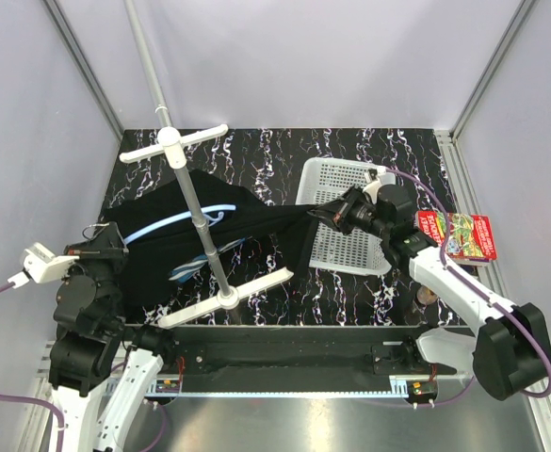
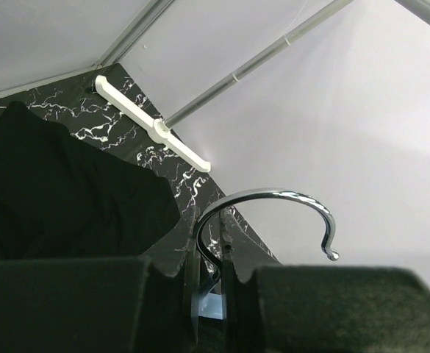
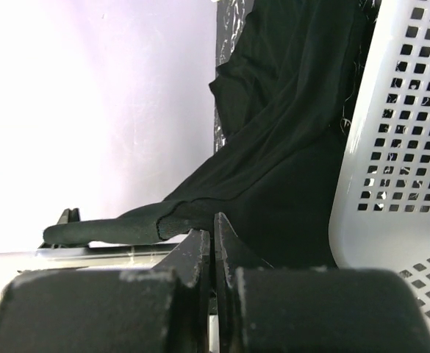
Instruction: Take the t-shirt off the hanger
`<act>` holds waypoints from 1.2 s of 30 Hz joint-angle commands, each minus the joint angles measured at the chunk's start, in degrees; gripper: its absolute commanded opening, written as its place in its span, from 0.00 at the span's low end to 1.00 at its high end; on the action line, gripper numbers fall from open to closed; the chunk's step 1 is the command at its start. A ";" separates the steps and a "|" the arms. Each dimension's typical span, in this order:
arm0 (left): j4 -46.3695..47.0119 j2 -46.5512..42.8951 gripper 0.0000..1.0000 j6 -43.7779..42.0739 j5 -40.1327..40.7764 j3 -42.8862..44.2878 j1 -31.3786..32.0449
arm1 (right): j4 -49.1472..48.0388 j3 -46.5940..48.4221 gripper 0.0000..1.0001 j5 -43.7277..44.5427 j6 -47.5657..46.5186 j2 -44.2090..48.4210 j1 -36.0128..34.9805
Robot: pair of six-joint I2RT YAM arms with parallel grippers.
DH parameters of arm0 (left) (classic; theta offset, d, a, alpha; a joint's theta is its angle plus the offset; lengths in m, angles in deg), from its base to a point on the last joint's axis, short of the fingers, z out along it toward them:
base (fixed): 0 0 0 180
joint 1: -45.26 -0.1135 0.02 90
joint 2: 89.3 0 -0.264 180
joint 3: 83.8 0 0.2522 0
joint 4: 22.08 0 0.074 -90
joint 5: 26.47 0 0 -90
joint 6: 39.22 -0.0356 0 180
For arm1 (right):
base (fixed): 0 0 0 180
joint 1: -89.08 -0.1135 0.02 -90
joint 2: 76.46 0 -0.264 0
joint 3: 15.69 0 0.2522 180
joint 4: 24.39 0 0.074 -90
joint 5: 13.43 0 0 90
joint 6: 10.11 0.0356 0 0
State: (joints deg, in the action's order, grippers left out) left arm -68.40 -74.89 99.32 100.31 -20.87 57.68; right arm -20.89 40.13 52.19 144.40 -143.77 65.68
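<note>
the t-shirt (image 1: 266, 226), likely soft and light, is pinched at its edge by the closed right gripper (image 1: 324, 215); the thin, stiff hanger (image 1: 162, 224) is clamped under its hook (image 2: 273, 197) by the left gripper (image 2: 209, 279).

Lab: white framed enclosure walls (image 1: 303, 56)
</note>
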 commanded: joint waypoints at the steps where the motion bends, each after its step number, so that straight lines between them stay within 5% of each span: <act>1: 3.81 -3.69 0.00 -6.79 19.21 4.89 -1.79 | 1.38 0.91 0.00 14.64 -0.60 -0.27 7.84; 23: 2.59 -7.30 0.00 -8.55 24.84 5.24 -1.62 | -1.52 2.14 0.00 6.72 -0.08 -5.99 10.21; 29: 3.98 -1.51 0.00 -9.06 17.82 6.38 -1.62 | -3.44 11.00 0.00 -3.73 -10.01 -10.12 9.08; 36: 8.82 11.32 0.00 -12.67 6.93 11.64 -1.62 | 0.95 26.48 0.00 -12.26 -18.37 -19.33 -0.31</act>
State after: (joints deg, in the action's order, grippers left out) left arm -67.28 -68.22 94.73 103.70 -15.21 57.51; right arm -20.10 59.72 38.66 131.98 -158.85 67.32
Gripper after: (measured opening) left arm 0.145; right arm 0.010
